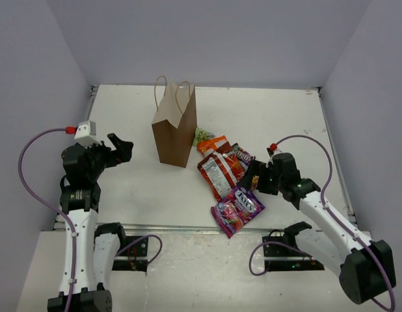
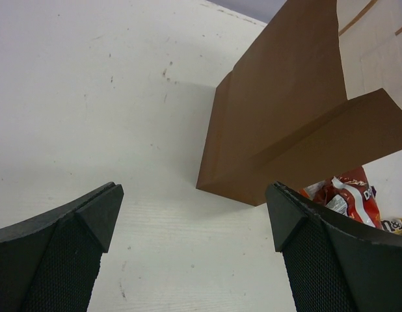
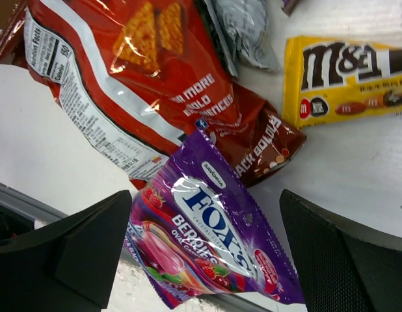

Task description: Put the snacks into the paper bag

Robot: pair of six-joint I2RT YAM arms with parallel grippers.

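Snacks sit piled centre-right of the top view beside the upright paper bag, left gripper and right gripper both wide open and empty; risk: glossy purple candy bag slips the pinch, or a clumsy drop topples the bag.
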